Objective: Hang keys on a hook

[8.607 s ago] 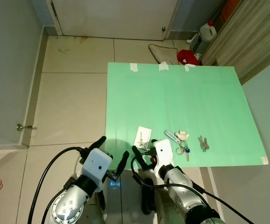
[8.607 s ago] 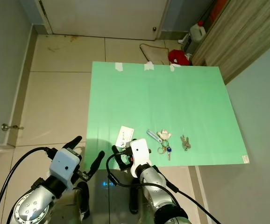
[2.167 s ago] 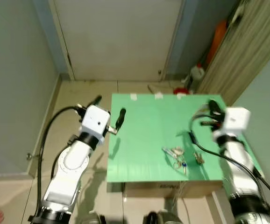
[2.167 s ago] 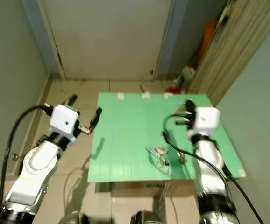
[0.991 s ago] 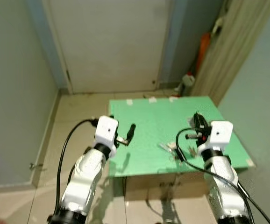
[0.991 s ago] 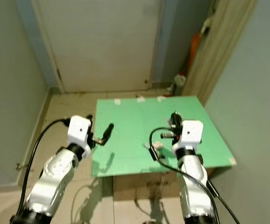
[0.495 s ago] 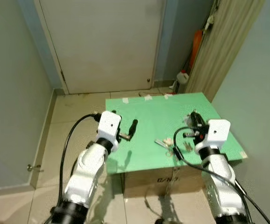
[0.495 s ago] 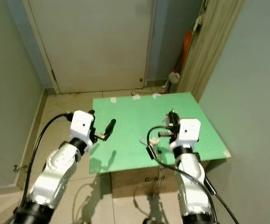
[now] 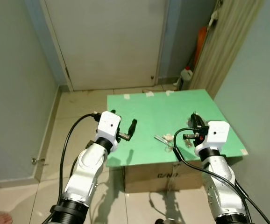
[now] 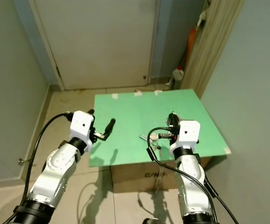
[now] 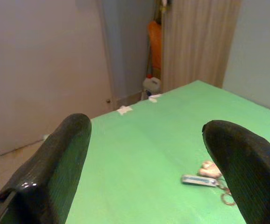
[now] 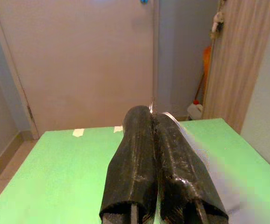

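**Keys lie on the green bench between two raised grippers**

The right gripper (image 12: 154, 158) has its two black fingers pressed together, and something thin and silver peeks out at the tips; I cannot tell what it is. The left gripper (image 11: 144, 154) is spread wide with nothing in it, over the bench's left near edge.

The keys (image 9: 164, 138) lie near the front edge, between the grippers: a small silver bunch with a pale charm and a flat tag.

The bench (image 9: 158, 109) has bare green space behind the keys. A door (image 9: 109, 42) stands far behind it, and a wooden panel (image 9: 228, 42) on the far right.
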You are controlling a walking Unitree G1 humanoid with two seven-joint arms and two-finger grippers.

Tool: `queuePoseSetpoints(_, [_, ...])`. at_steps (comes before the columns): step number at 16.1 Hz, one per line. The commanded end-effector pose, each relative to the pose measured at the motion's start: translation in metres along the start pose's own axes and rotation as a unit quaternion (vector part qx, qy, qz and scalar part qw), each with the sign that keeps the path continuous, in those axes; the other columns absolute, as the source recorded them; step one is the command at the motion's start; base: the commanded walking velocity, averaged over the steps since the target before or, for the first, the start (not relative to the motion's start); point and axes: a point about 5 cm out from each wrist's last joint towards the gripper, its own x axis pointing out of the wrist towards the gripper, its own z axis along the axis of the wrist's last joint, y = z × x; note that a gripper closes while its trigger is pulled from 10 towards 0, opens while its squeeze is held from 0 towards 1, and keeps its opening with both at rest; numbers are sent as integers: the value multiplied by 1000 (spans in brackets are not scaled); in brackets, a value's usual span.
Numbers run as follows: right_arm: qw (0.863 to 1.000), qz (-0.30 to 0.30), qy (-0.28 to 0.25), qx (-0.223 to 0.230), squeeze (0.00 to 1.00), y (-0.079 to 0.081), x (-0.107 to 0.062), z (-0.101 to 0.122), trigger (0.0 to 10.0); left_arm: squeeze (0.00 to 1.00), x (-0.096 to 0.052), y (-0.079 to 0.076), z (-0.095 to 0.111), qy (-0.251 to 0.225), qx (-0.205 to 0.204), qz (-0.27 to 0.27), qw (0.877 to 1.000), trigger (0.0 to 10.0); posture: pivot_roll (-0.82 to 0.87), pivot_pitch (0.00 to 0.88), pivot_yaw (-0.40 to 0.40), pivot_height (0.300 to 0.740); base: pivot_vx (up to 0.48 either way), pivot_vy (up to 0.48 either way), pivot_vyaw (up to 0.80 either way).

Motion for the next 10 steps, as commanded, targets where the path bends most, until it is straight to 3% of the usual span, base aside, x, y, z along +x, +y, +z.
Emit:
queuePoseSetpoints(1, [1000,-2,-3,4,0,-1,2,1,0,0,2,0,1,-1,9,-3,1000,10000,-62,0,5,740,0,0,0])
queuePoseSetpoints(4, [1000,-2,-1,4,0,-1,1,0,0,0,3,-2,1,-3,5,-6,1000,10000,-64,0,5,740,0,0,0])
queuePoseSetpoints(10, [1000,-3,7,5,0,-1,0,-5,0,0,4,-1,0,-7,2,-4,1000,10000,-64,5,8,740,-261,0,0])
